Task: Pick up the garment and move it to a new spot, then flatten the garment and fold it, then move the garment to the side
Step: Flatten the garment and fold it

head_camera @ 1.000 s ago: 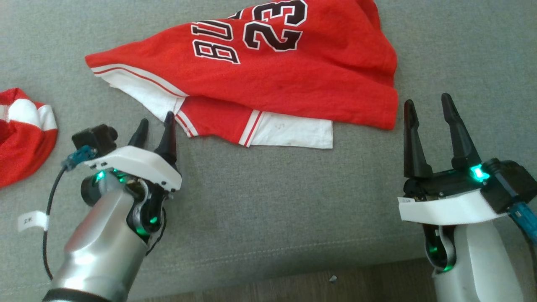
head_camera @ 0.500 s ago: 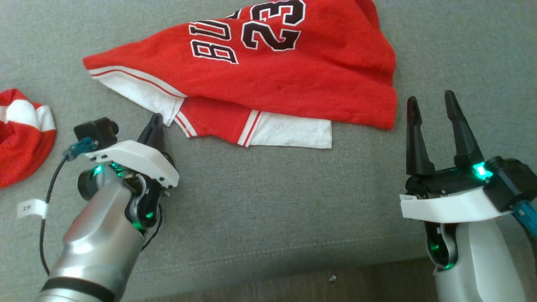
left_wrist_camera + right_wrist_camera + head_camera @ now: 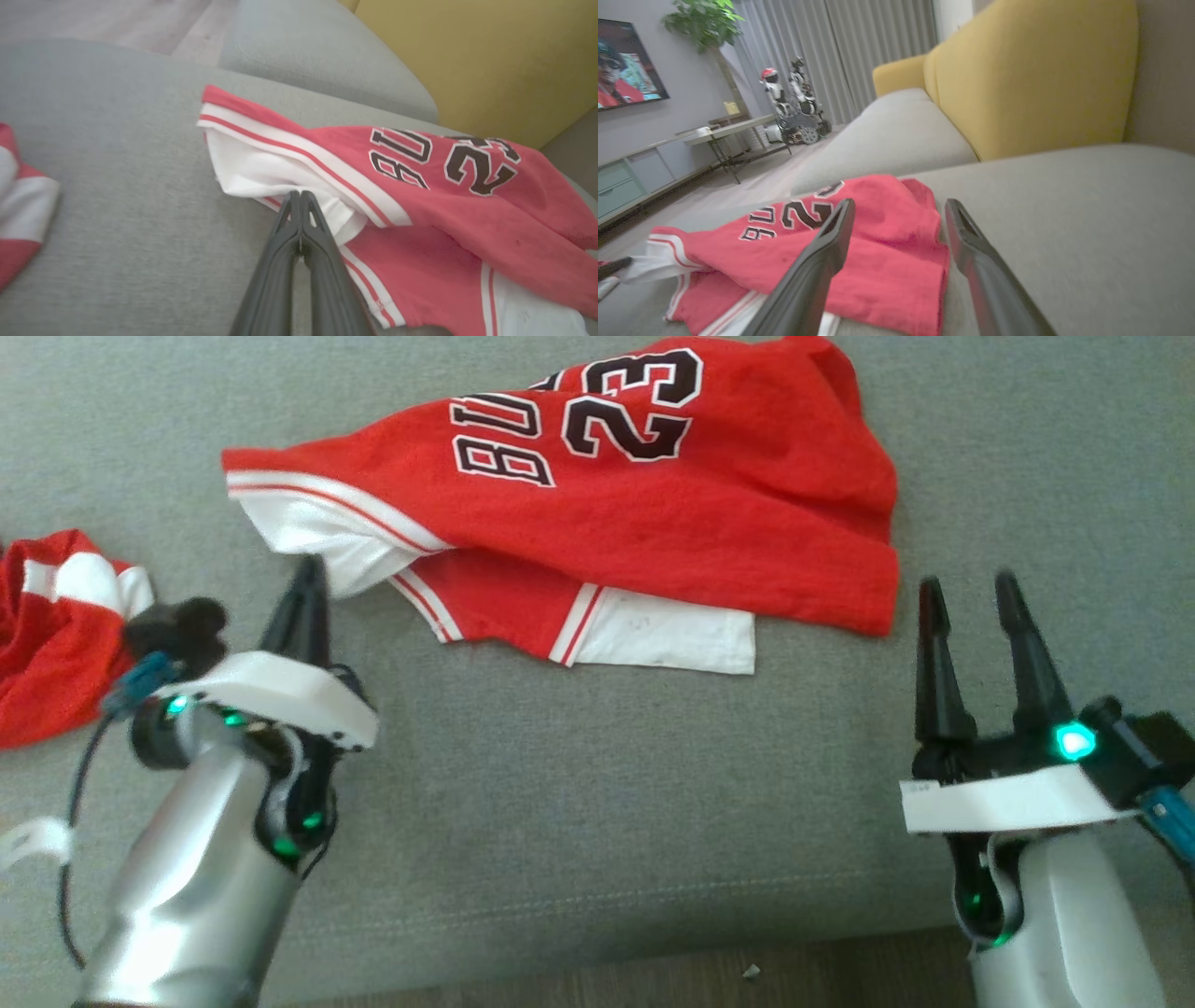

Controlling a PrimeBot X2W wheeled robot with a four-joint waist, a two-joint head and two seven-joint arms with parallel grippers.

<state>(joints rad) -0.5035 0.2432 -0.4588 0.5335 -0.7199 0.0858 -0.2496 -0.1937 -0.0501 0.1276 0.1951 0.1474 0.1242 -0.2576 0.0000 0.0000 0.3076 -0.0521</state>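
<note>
Red jersey cloth with white trim, the garment (image 3: 653,523) lies crumpled and partly doubled over on the grey sofa seat (image 3: 597,784), its black "23" and lettering facing up. Its near edge shows a white panel and a red, striped sleeve. Its right edge is a folded red hem, and its left corner narrows to a white striped band.

At that left corner the left gripper (image 3: 299,193) has its two fingers pressed together, the tips nipped onto the white fold, which puckers around them. The right gripper (image 3: 966,593) hovers just beside the garment's near right corner, fingers parted with nothing between them and not touching the cloth.

Bare grey seat stretches from the garment's near edge to the stitched front edge, and also off to its right. To the left a second red-and-white cloth (image 3: 56,635) lies bunched, apart from the garment. Behind the seat rises a yellow backrest (image 3: 1031,79), and a strip of wooden floor (image 3: 653,980) shows below the seat front.
</note>
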